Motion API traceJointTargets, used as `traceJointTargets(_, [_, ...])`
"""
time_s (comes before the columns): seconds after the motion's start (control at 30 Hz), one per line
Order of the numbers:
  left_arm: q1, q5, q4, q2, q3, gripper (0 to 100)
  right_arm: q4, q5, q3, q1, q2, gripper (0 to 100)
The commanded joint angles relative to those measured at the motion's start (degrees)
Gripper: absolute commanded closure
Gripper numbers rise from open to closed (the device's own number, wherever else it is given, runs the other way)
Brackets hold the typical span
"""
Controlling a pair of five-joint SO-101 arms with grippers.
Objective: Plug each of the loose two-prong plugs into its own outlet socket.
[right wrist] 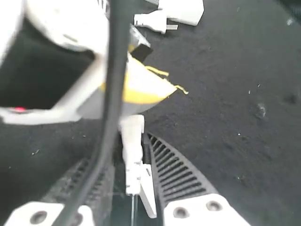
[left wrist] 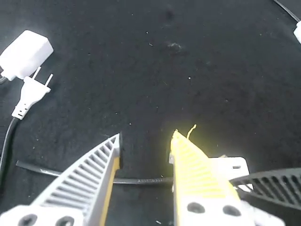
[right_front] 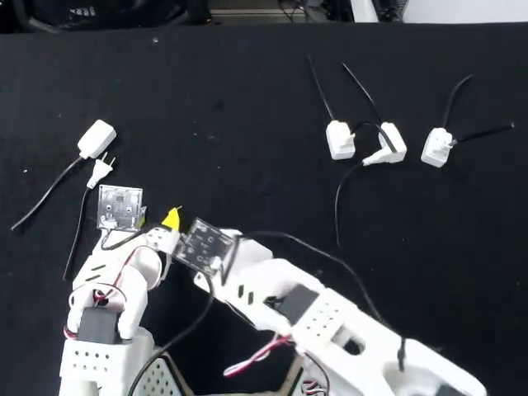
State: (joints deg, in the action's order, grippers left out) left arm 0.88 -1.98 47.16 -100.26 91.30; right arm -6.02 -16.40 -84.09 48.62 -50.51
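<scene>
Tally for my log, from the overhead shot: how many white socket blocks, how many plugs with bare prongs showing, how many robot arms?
White socket blocks: 4
Plugs with bare prongs showing: 1
Robot arms: 2
Total: 7

This looks like a robotics lab bench. A tabletop (right_front: pixel 247 91) draped in black cloth carries the left arm (right_front: pixel 107 318) and right arm (right_front: pixel 330 322), both white plastic with bare wiring, at its near edge. Outlet sockets (right_front: pixel 340 139) on loose cords lie on it, and dark equipment (right_front: pixel 99 10) sits past its far edge.
</scene>
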Motion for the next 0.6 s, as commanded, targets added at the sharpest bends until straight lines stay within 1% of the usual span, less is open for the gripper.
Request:
traceJointTargets(0.0, [-0.4, -0.8, -0.6, 0.2, -0.1, 82, -0.2, -0.6, -1.0, 0.3, -8.0, 98.8])
traceJointTargets(0.13, [-0.4, -0.8, -0.6, 0.2, 0.0, 82, -0.3, -4.0, -3.0, 0.3, -11.1, 98.8])
traceJointTargets(0.33, [-0.4, -0.8, -0.6, 0.2, 0.2, 82, -0.3, -4.5, -2.9, 0.2, -11.6, 98.8])
traceJointTargets(0.5, [-0.4, -0.8, -0.6, 0.2, 0.4, 82, -0.4, -4.0, -2.4, -2.5, -11.6, 98.8])
traceJointTargets(0.57, [-0.4, -0.9, -0.6, 0.2, 0.4, 82, -2.6, -4.0, -1.3, -3.2, -11.6, 98.8])
